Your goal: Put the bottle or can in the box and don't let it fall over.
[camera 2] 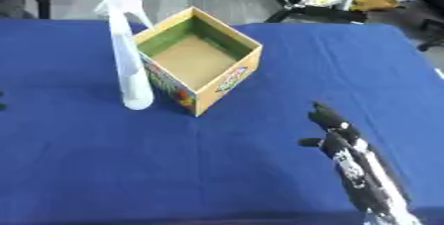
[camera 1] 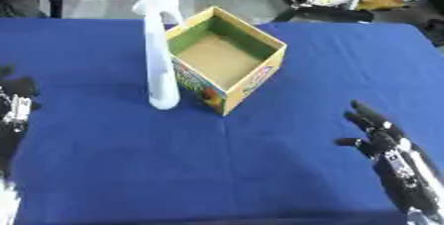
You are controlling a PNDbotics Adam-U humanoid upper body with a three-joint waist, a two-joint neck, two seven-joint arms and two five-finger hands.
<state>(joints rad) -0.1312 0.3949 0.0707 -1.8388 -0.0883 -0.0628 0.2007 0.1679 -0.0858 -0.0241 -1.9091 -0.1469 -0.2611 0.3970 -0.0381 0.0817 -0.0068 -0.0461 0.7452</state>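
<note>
While upright by box [camera 1: 227,59], bottle [camera 1: 159,50] far from R hand [camera 1: 381,135].

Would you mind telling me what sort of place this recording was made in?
Probably a lab or workshop test bench, not a home: a blue-covered table holds only a white spray bottle and an open cardboard box, while black chair or stand legs stand on the grey floor behind.

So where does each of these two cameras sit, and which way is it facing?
Left eye view: in the head, looking down at the blue table; left hand at the left edge, right hand lower right, fingers straight.
Right eye view: beside it, same downward look; only the right hand shows clearly.
Shared: white spray bottle upright beside the empty box.
</note>
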